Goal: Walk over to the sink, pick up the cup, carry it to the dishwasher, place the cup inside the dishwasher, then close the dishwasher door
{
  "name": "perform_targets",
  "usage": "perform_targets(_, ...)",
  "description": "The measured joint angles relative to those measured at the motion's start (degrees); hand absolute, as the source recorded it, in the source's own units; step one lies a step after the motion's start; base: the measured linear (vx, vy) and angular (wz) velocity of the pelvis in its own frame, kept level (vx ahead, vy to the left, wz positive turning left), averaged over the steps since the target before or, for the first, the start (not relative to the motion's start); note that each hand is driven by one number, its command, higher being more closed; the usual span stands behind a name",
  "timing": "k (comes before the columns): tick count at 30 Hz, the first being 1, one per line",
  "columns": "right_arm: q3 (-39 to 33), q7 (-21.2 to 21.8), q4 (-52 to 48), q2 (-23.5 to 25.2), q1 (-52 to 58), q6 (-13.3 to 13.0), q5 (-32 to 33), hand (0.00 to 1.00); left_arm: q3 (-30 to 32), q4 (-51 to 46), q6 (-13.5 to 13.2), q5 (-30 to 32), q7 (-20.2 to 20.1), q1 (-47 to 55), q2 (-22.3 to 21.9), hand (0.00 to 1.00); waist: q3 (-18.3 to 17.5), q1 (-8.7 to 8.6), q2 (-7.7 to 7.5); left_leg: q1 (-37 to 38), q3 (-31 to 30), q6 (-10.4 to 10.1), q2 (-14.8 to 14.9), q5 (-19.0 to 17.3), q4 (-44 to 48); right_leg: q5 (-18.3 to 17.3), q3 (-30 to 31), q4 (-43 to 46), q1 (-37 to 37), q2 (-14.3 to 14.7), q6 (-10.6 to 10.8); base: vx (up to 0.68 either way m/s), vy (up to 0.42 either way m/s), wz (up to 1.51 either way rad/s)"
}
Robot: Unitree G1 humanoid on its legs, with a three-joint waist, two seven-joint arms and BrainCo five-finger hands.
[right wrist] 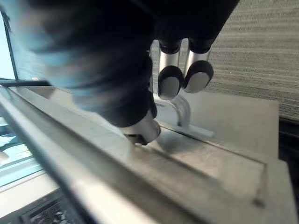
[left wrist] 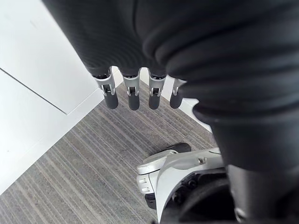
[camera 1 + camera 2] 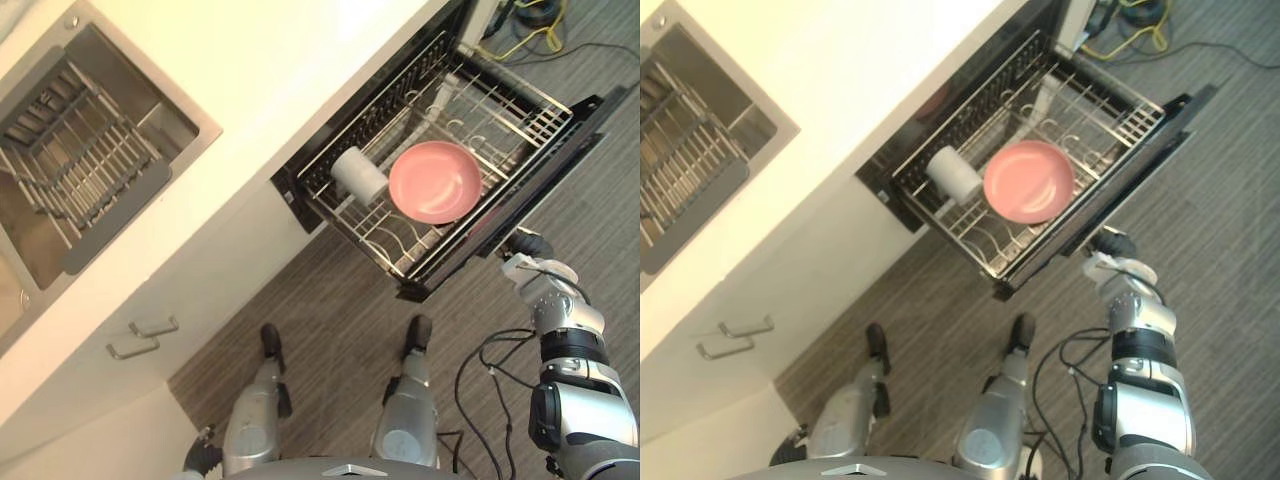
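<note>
Right hand (image 3: 530, 262), fingers straight, at dishwasher door (image 1: 224, 116) edge; cup (image 3: 357, 175) beside pink bowl (image 3: 435, 182).

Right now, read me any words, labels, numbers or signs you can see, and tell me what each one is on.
No text can be read.
The cup, pink bowl, dishwasher rack, sink and cupboard front: no print visible.
The dark strip by the dishwasher door in the right wrist view: small marks, too blurred to read.
</note>
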Motion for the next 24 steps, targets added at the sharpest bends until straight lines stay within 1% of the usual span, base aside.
perform_targets(3,0.5,1.0,-0.2,-0.9,-1.0,-0.4,-3.0,1.00,0.0,0.0,-0.2,-0.4,-0.4,0.1,0.1,0.00,0.1,-0.05,0.07,-1.0,-1.3,0.4,-0.7,0.3,0.0,0.1,-1.4,0.0,0.1,-0.8,0.1,-0.02,0.023,0.24)
perform_targets(5,2.5,1.2,0.0,-1.8,-1.9,-0.7,-4.5,1.00,-0.1,0.1,-0.3,-0.8,-0.8,0.0,-0.1,0.00,0.5,-0.09,0.62,-1.8,-3.5,0.5,-1.0,0.7,0.0,0.1,-3.1,0.2,0.7,-1.1,0.2,-0.04,0.011,0.41)
perform_targets(6,4.0,1.5,1.2,-3.3,-3.2,-0.7,-4.9,1.00,-0.3,0.2,-0.4,-1.6,-1.2,-0.2,-0.3,0.00,0.7,-0.06,1.13,-2.5,-5.2,0.6,-1.2,1.0,0.0,-0.1,-4.6,0.5,1.2,-1.3,0.3,-0.06,0.013,0.61)
perform_targets(8,5.7,1.8,3.6,-4.9,-5.4,-0.8,-5.9,1.00,-0.6,0.7,-0.7,-2.3,-1.3,-0.7,-0.6,0.00,1.1,0.47,2.03,-3.3,-7.8,0.3,-1.4,1.2,0.0,-0.6,-7.3,1.2,2.4,-1.6,0.5,-0.07,0.018,0.63)
perform_targets(9,7.1,1.8,4.5,-5.7,-6.7,-0.9,-7.2,1.00,-0.8,0.7,-1.0,-2.7,-1.3,-0.9,-0.7,0.00,1.2,1.11,2.43,-3.8,-8.9,0.1,-1.5,1.5,0.0,-1.2,-8.1,2.0,2.4,-1.8,0.5,-0.08,0.013,0.64)
perform_targets(10,9.4,1.8,6.5,-6.6,-9.6,-1.0,-9.6,1.00,-0.9,0.6,-1.3,-3.5,-1.6,-1.0,-1.2,0.00,1.2,2.20,3.32,-4.5,-11.0,0.1,-1.7,1.9,0.0,-1.8,-9.7,3.6,2.5,-2.3,0.6,-0.11,0.008,0.59)
perform_targets(12,13.3,1.7,9.1,-7.8,-14.1,-0.9,-15.0,1.00,-1.0,0.6,-1.9,-5.5,-3.1,-1.1,-2.0,0.00,1.2,3.15,4.68,-5.1,-13.3,0.3,-2.3,2.1,0.0,-2.4,-11.4,4.4,3.0,-2.8,0.9,-0.10,0.004,0.53)
perform_targets(13,16.4,1.6,11.4,-8.5,-18.2,-0.7,-18.2,1.00,-1.1,0.6,-2.4,-7.2,-4.3,-1.1,-2.8,0.00,1.2,4.11,5.85,-5.2,-14.9,0.3,-3.0,2.1,0.0,-2.8,-12.7,5.1,3.5,-3.5,0.8,-0.10,0.008,0.45)
perform_targets(14,20.0,1.0,13.6,-9.2,-22.2,-0.4,-21.0,1.00,-1.4,0.6,-3.1,-8.8,-5.7,-1.2,-3.7,0.00,1.2,5.58,7.12,-5.3,-16.2,0.3,-3.6,2.1,0.0,-3.0,-13.4,5.7,3.8,-4.1,0.9,-0.10,0.008,0.42)
perform_targets(15,21.3,0.7,14.6,-9.4,-24.1,0.0,-22.5,1.00,-1.4,0.7,-3.1,-9.5,-6.0,-1.7,-4.3,0.00,1.2,6.08,7.84,-5.4,-16.6,0.3,-3.8,2.1,0.0,-3.0,-14.2,5.8,4.2,-4.3,0.9,-0.09,0.003,0.35)
perform_targets(16,23.9,0.5,16.7,-9.4,-28.2,0.3,-25.5,1.00,-1.6,1.4,-3.1,-10.2,-6.9,-2.8,-4.6,0.00,1.3,7.25,8.77,-5.9,-17.6,0.3,-4.0,2.1,0.0,-3.0,-15.1,6.0,4.2,-4.5,1.0,-0.09,-0.012,0.36)
perform_targets(17,25.9,0.5,18.3,-8.9,-32.2,0.5,-27.6,1.00,-1.6,1.7,-3.1,-11.7,-7.9,-3.6,-4.8,0.00,1.3,8.28,9.36,-6.7,-18.8,0.4,-4.3,2.1,0.1,-2.8,-16.6,6.0,4.0,-4.7,0.8,-0.08,-0.020,0.33)
perform_targets(18,26.3,-0.3,19.4,-8.8,-33.7,0.4,-28.2,1.00,-1.6,1.7,-3.1,-12.1,-8.3,-3.9,-4.9,0.00,1.4,8.83,9.67,-7.0,-19.4,0.4,-4.4,2.2,0.1,-2.7,-17.3,6.1,4.1,-4.8,0.7,-0.06,-0.037,0.32)
perform_targets(19,27.2,-0.9,20.4,-9.2,-36.8,0.3,-30.4,1.00,-1.6,1.7,-2.6,-13.6,-9.1,-4.3,-5.2,0.00,1.7,9.83,10.15,-7.4,-19.8,0.4,-4.7,2.6,0.3,-2.8,-18.1,6.6,4.1,-5.2,0.8,-0.03,-0.051,0.28)
perform_targets(20,29.0,-1.5,20.9,-8.9,-39.5,1.2,-32.0,0.00,-1.4,1.8,-2.5,-15.4,-10.1,-4.1,-5.3,0.00,1.7,10.21,10.38,-7.6,-20.5,0.5,-4.8,4.0,0.3,-2.8,-18.6,7.0,4.2,-5.6,0.8,-0.01,-0.076,0.27)
perform_targets(22,31.0,-1.9,24.5,-9.6,-40.0,1.6,-33.5,0.00,-1.4,1.8,-2.6,-16.1,-12.1,-3.9,-4.5,0.00,1.7,10.23,10.34,-7.6,-21.2,0.9,-5.5,4.2,0.4,-3.1,-19.8,7.7,5.0,-6.3,1.2,0.03,-0.084,0.27)
perform_targets(24,31.3,-3.2,24.5,-9.5,-40.1,1.6,-34.3,0.00,-1.3,1.8,-2.8,-16.2,-13.6,-3.8,-3.9,0.00,1.8,10.45,10.53,-7.8,-21.1,1.1,-5.6,4.4,0.4,-3.2,-19.9,7.7,4.9,-6.5,1.3,0.03,-0.077,0.10)
